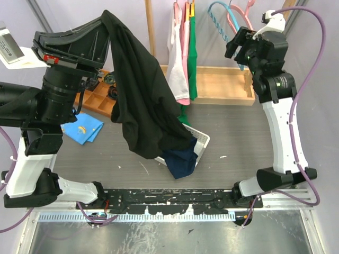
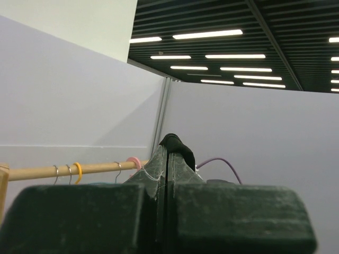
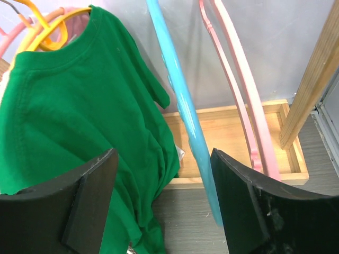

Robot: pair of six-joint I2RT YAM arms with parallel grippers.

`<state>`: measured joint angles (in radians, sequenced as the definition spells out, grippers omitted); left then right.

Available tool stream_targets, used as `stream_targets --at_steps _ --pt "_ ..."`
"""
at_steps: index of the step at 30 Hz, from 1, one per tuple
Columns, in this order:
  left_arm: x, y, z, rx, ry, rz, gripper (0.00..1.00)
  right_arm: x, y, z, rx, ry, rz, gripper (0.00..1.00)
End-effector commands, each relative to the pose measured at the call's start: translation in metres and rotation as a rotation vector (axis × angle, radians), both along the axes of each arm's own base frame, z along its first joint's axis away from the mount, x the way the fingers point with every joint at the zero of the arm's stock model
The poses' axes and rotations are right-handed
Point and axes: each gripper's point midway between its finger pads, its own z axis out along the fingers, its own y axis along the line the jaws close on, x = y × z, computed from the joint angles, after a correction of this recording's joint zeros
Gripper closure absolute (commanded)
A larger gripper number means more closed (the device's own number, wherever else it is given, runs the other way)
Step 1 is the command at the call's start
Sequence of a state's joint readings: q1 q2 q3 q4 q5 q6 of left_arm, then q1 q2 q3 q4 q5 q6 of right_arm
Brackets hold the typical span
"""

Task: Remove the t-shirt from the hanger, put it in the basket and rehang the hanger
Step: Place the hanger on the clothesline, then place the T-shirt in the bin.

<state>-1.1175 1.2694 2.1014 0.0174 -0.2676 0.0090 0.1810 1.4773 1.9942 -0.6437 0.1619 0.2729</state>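
From above: one black tee [image 1: 143, 90] clamped high in the left gripper [image 1: 103, 25], seemingly off its hanger, draped below it toward one basket [image 1: 204, 138]. Nothing in the spread right gripper [image 1: 234, 46]; three hung shirts to its left.

Left wrist: jaws pressed together on a mere nub of cloth. Risk of slipping from so thin a pinch, or of snagging the basket below.

Right wrist: ahead, one green shirt [image 3: 79, 106], one blue hanger [image 3: 175, 90].

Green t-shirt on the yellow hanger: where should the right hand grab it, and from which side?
Probably the loose short sleeve of the green fabric t-shirt, coming from the front with the open right hand. The sleeve hangs free of the yellow plastic hanger, beside the blue hanger, so there's fabric to pinch.
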Motion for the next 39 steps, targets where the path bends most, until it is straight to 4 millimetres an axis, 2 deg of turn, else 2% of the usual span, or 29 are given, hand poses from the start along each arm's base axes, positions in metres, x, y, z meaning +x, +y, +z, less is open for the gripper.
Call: stream_targets --at_steps 1,3,8,9,13,15,19,20,27,34,39 --pt "-0.005 0.009 0.009 -0.034 -0.027 0.003 1.0 -0.03 -0.006 0.035 0.031 -0.12 -0.007 0.23" --pt "-0.002 0.0 0.0 -0.008 0.002 -0.012 1.0 -0.048 -0.009 0.038 0.035 -0.138 -0.001 0.22" --pt "0.013 -0.023 -0.036 0.065 0.117 -0.032 1.0 -0.081 -0.005 0.027 0.045 -0.15 0.051 0.22" --pt "0.015 -0.025 -0.043 0.074 0.137 -0.032 1.0 -0.083 -0.004 0.019 0.045 -0.138 0.061 0.22" --pt "0.027 -0.034 -0.07 0.113 0.186 -0.002 1.0 -0.097 -0.003 0.01 0.051 -0.124 0.081 0.22" --pt "0.032 -0.039 -0.077 0.133 0.186 0.025 1.0 -0.102 -0.002 0.006 0.053 -0.113 0.086 0.22" --pt "0.043 -0.052 -0.08 0.166 0.167 0.069 1.0 -0.107 -0.001 0.003 0.065 -0.109 0.098 0.22" --pt "0.051 -0.064 -0.085 0.186 0.17 0.088 1.0 -0.109 -0.001 0.002 0.067 -0.11 0.098 0.22" --pt "0.079 -0.084 -0.075 0.198 0.118 0.23 1.0 -0.116 0.001 0.0 0.076 -0.106 0.109 0.22" --pt "0.106 -0.092 -0.079 0.201 0.116 0.333 1.0 -0.123 0.002 -0.002 0.076 -0.097 0.124 0.22" --pt "0.112 -0.094 -0.1 0.26 0.144 0.33 1.0 -0.127 0.003 -0.006 0.076 -0.086 0.133 0.22"
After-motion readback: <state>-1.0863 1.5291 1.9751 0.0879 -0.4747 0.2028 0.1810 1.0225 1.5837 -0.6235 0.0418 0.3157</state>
